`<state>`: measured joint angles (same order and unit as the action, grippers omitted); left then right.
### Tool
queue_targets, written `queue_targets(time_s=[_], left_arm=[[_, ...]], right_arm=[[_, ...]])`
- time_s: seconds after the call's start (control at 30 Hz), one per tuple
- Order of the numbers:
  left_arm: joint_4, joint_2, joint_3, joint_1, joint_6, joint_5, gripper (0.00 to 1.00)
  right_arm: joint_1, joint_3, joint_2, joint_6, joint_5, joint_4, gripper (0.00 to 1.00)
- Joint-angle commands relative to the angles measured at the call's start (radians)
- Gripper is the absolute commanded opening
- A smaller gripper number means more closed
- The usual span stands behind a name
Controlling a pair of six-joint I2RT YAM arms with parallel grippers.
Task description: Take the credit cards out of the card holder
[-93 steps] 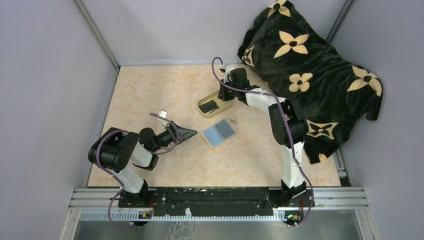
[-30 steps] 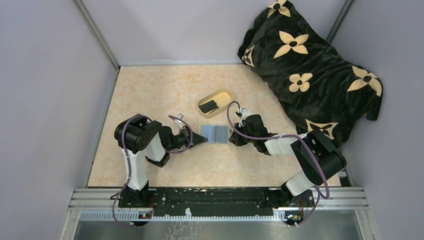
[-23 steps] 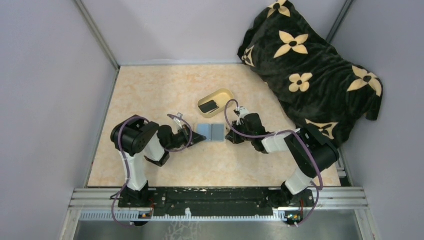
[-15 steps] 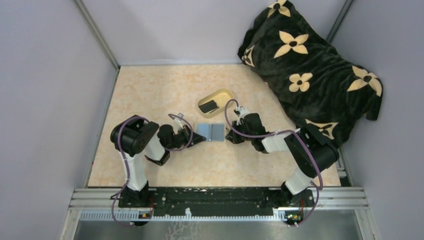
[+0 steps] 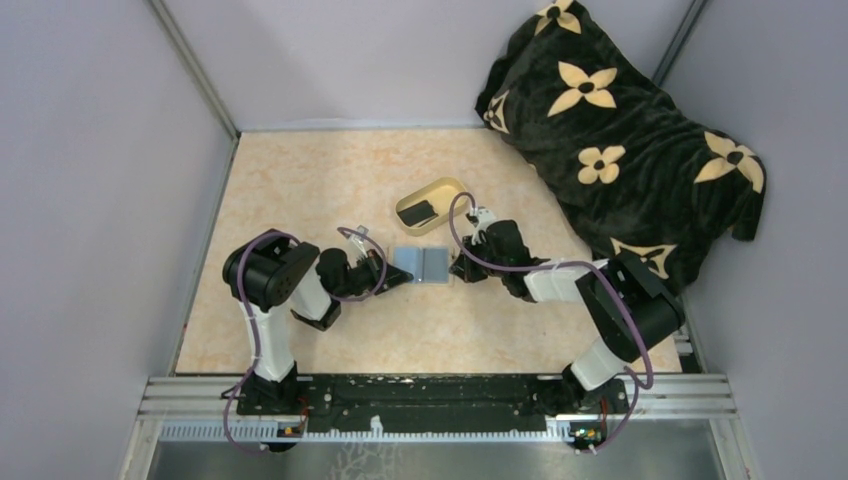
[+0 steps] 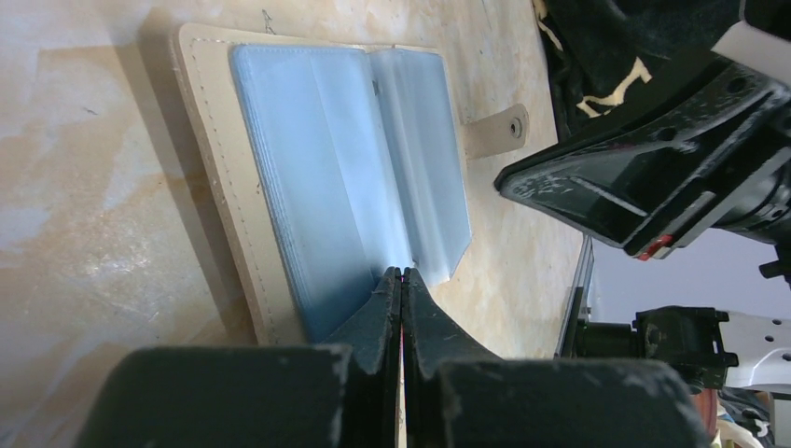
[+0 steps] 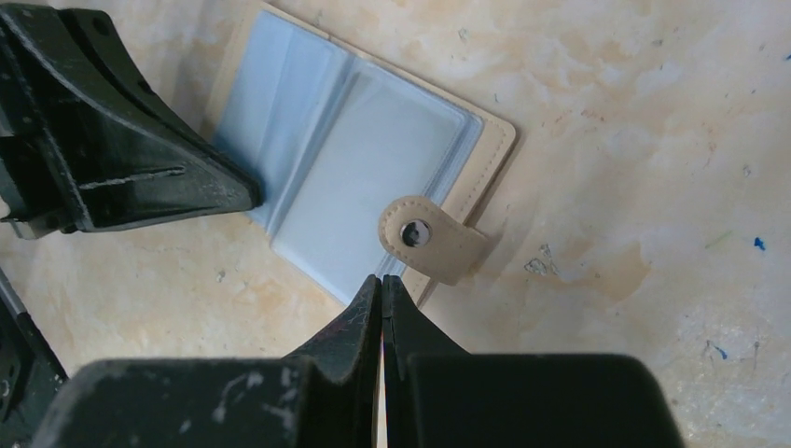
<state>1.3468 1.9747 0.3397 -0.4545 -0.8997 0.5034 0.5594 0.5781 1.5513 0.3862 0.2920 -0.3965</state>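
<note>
Card holder [image 5: 427, 264]: lies opened flat near the middle of the worktop [image 5: 300, 180], blue-grey inner faces up, tan outer side down. Its tan closing tab [image 7: 431, 238] sticks out from the 3 o'clock edge, seen from the top camera, and stands bent up off the surface with the snap showing.

Credit card [image 5: 420, 212]: one black card lies inside the oval cream-yellow dish [image 5: 455, 188]. The dish stands just beyond the holder at 12 o'clock, close to it but apart. Whether any card remains in the holder's sleeves cannot be told from these views.

Left jaws: pressed together with no gap and nothing between them. The arm reaches in low from 9 o'clock. In the left wrist view the closed tips meet the holder's near edge, at the rim of the blue-grey sleeve.

Right jaws: likewise closed tight and holding nothing. The arm comes in low from 3 o'clock. In the right wrist view the tips sit just beside the closing tab at the holder's edge; contact with the tab cannot be confirmed.

Both sets of jaws face each other across the holder.

A black blanket [image 5: 620, 130] with tan flower shapes covers the worktop's corner at 2 o'clock, well apart from the holder.
</note>
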Motion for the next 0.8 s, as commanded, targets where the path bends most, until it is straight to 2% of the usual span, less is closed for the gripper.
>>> queue_targets(time_s=[0.0,0.77], left_arm=[[-0.035,0.004,-0.002,-0.002,0.027,-0.012,0.0],[-0.004,0.054,-0.002,-0.002,0.027,0.001,0.0]], right_arm=[[0.008,0.043,0.049,-0.01,0.012,-0.033,0.0],[0.009,0.075,0.188,0.002,0.064,-0.097,0.0]])
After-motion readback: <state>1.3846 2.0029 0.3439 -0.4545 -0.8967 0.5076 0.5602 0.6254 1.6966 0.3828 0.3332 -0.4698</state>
